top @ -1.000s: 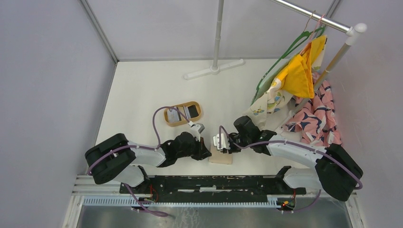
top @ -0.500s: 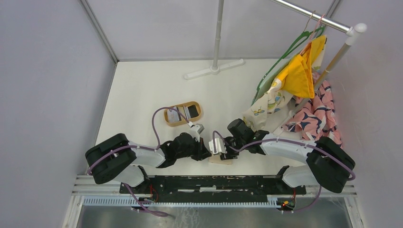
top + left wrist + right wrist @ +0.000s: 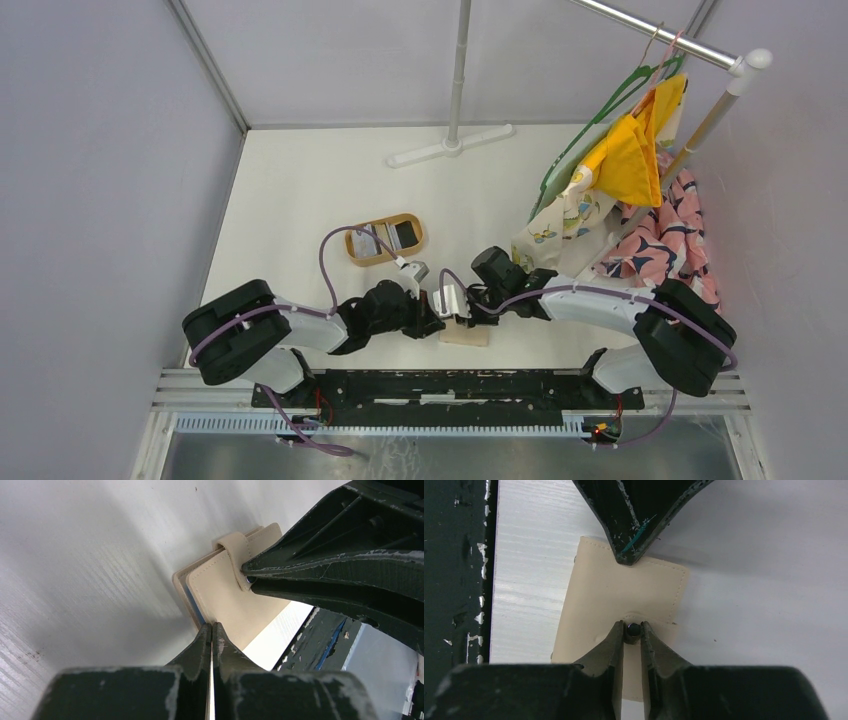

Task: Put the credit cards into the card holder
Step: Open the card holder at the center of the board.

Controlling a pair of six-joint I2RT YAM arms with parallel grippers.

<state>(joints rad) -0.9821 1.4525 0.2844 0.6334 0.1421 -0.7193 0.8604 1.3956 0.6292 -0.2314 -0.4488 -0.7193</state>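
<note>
The beige card holder [image 3: 470, 336] lies closed on the table between both grippers, near the front edge. In the left wrist view the card holder [image 3: 225, 597] shows a sliver of blue lining at its edge. My left gripper [image 3: 434, 325] is shut, its tips [image 3: 211, 626] pressed against the card holder's near edge. My right gripper [image 3: 460, 316] is shut on the snap strap [image 3: 632, 630] of the card holder [image 3: 614, 595]. The credit cards [image 3: 392, 237], grey striped and black, lie in the oval wooden tray [image 3: 357, 251], behind the left arm.
A clothes rack stands at the right with a green hanger [image 3: 600, 110], a yellow garment [image 3: 630, 155] and pink patterned fabric [image 3: 665, 245]. The rack's white foot [image 3: 450, 148] lies at the back. A black rail [image 3: 450, 385] runs along the front edge.
My right gripper has moved down to the card holder and closed on its snap strap. My left gripper has stayed at the card holder's left edge.
</note>
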